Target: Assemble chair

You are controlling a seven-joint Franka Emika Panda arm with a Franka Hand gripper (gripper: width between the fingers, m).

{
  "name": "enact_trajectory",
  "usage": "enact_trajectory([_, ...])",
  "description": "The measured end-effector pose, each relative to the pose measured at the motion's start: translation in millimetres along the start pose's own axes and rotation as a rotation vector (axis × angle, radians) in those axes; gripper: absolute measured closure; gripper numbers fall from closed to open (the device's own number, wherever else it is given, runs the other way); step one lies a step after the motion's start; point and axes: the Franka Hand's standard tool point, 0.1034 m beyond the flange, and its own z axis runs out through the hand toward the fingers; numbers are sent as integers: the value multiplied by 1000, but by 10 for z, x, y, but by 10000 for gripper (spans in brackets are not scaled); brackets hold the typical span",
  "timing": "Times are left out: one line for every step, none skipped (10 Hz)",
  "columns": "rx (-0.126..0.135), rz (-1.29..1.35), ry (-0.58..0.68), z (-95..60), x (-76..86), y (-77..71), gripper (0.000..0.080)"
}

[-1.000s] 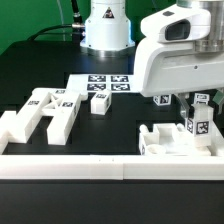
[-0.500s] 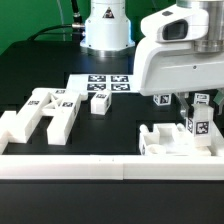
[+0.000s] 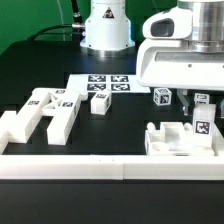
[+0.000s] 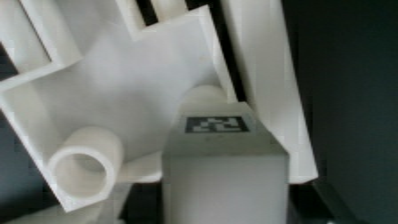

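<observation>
The partly built chair (image 3: 172, 142) sits at the exterior view's right, near the front of the worktop (image 3: 120, 130), just behind the border rail (image 3: 70, 166). Loose chair pieces (image 3: 40, 112) lie close together at the exterior view's left. The gripper (image 3: 196, 100) is holding an upright tagged piece (image 3: 203, 124). The likely risk is that the piece, pressed down slightly tilted, jams in its slot or shoves the assembly aside.

I work at a matte black table (image 3: 120, 135) under even light. A long white border rail (image 3: 90, 167) edges its front. The marker board (image 3: 100, 83) lies flat. A green surface (image 3: 22, 25) shows behind.
</observation>
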Motion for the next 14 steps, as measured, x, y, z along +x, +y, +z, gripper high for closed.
enact_trajectory([14,72,-4,1,3,-5,509])
enact_trajectory([28,176,-4,4,1,-23,509])
enact_trajectory([30,243,-5,4,-3,-34,509])
enact_trajectory([29,306,-8,5,-15,-48,509])
enact_trajectory([29,344,-9,5,-17,-50,509])
enact_trajectory([29,416,-10,5,-15,-51,509])
enact_trajectory([29,390,-9,5,-15,-50,509])
enact_trajectory([28,355,-9,6,-17,-50,509])
enact_trajectory([6,318,-27,4,-48,-42,305])
enact_trajectory([5,219,-25,-3,-39,-41,200])
enact_trajectory([4,122,-24,-2,-40,-42,200])
enact_trajectory([4,44,-24,1,-43,-44,165])
enact_trajectory([-10,-66,-23,1,-59,-53,153])
enact_trajectory([-25,-176,-21,-3,-67,-69,153])
